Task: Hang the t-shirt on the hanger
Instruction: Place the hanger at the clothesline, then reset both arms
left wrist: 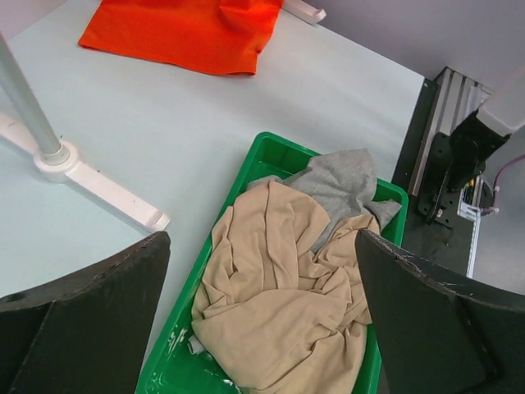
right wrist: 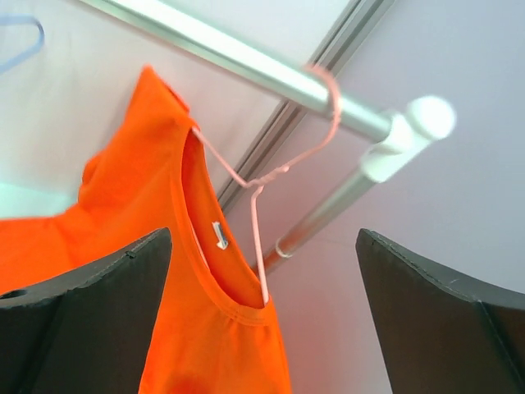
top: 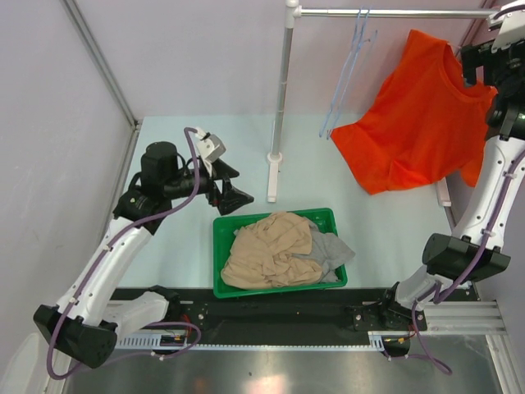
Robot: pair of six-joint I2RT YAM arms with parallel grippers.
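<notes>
A pale blue-green desk [top: 189, 164] stands between plain light walls, and a metal clothes rail [top: 394, 12] on a white post runs across its far side. The t-shirt [top: 418, 123] hangs from the right end of that rail on the hanger [right wrist: 257, 182]. The pink hook loops over the rail just short of its white end cap, and the wire passes down inside the round neck. The shirt's lower part drapes onto the desk below the rail.

The right end effector [right wrist: 262, 238] is raised close under the rail's right end, beside the shirt's shoulder, with its fingers spread apart and nothing between them. Light blue hangers [top: 349, 74] hang from the left part of the rail.

Well in front of the rail, a green tray [top: 221, 246] holds a crumpled beige garment [top: 267, 250] and, partly under it, a grey garment [top: 332, 250]. The left end effector [left wrist: 262, 238] hovers near the tray's far left corner, in front of the rail's post, fingers wide apart and holding nothing.
</notes>
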